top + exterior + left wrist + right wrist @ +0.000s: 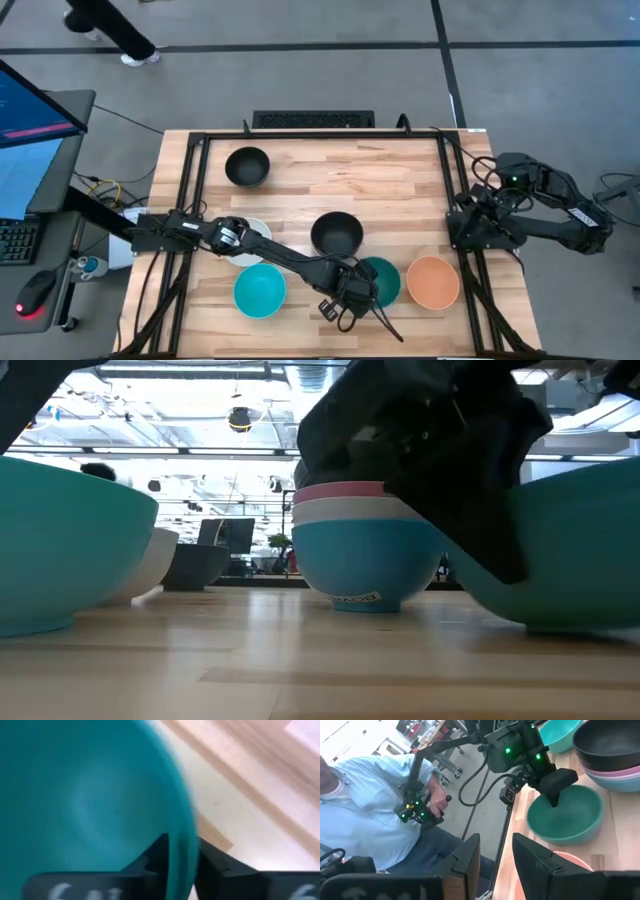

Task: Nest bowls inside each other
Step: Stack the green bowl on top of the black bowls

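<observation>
The left gripper (181,860) has its fingers (155,857) pinched on the rim of the teal-green round plastic bowl (383,279) on the wooden surface (400,190), beside the orange plastic bowl (433,282). The right gripper (495,855), fingers slightly parted and empty, waits at the surface's right edge.

Both arms are dark, nearly black, built of blocky jointed segments with black cables looping along them. The left hand (547,782) has a boxy housing lit by small green lights, and its flat, angular fingers (155,857) are matte black. The right hand (495,855) shows broad dark fingers.
</observation>
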Robot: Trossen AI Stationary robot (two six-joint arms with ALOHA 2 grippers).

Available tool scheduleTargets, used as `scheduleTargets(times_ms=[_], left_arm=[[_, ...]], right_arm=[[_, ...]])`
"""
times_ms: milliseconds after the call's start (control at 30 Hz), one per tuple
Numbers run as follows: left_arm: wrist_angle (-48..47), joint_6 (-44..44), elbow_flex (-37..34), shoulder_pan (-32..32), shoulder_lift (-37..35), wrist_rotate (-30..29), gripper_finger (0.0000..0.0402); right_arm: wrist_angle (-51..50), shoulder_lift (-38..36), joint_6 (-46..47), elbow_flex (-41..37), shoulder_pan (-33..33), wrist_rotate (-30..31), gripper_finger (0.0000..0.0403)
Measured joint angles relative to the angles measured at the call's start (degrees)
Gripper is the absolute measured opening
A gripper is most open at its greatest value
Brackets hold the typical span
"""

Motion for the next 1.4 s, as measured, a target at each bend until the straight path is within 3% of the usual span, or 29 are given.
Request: scheduleTargets(times_ms=[100, 267, 367, 700, 833, 967, 1200, 1400], left_arm=[[-0.6, -0.63, 0.26, 0.18, 0.02, 0.07, 0.001], [-1.48, -3.33, 1.25, 0.31, 0.0, 0.8, 0.0003], [-6.99, -4.66, 6.21, 0.31, 0.09, -0.79, 0.0002], [-10.01, -15.49, 6.43, 1.84, -12.13, -1.62, 0.0], [-16.61, -17.38, 6.3, 2.39, -16.05, -6.82, 0.0], [-24.32, -19.99, 6.43, 5.3, -17.5, -7.95, 0.0], [-26.86, -21.22, 3.45, 8.93, -16.26, -5.66, 0.0], [-26.92, -27.88, -1.73, 8.14, -16.22, -8.7, 0.0]], right_arm=[[0.06, 0.02, 0.51, 0.0, 0.01, 0.74, 0.0139], [0.14, 0.02, 1.02, 0.0, 0.0, 1.41, 0.0137], [0.14, 0.02, 1.03, 0.0, 0.01, 1.65, 0.0138], [0.25, 0.04, 0.98, 0.0, 0.01, 3.0, 0.0138], [0.25, 0.03, 0.29, 0.0, 0.01, 3.03, 0.0139], [1.14, 0.02, -0.61, 0.0, 0.01, 3.07, 0.0137], [3.26, 0.02, -0.64, 0.0, 0.0, 3.05, 0.0139], [3.14, 0.03, -0.65, 0.0, 0.01, 2.91, 0.0137]])
